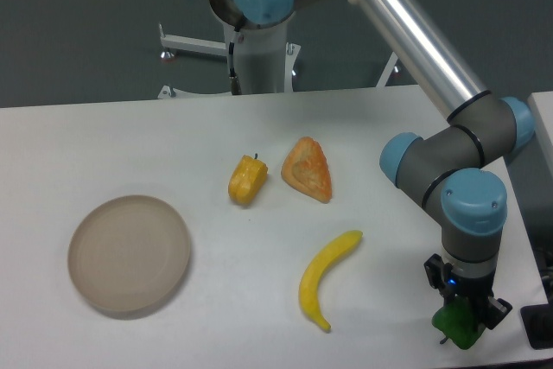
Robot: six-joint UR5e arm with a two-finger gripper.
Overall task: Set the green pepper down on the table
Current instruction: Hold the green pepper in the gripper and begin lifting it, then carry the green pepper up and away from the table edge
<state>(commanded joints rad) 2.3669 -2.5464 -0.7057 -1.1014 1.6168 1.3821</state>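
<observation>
The green pepper (459, 327) is a small glossy bright-green lump at the front right of the white table (173, 136), near the table's front edge. My gripper (464, 315) points down at a slant over it, and its fingers are closed around the pepper's top. The pepper's lower part shows below the fingers. I cannot tell whether it touches the tabletop.
A yellow banana (325, 277) lies left of the gripper. An orange-yellow wedge (308, 169) and a yellow-orange pepper (247, 179) sit mid-table. A round beige plate (130, 253) is at the front left. The arm's elbow (432, 166) hangs above the right side.
</observation>
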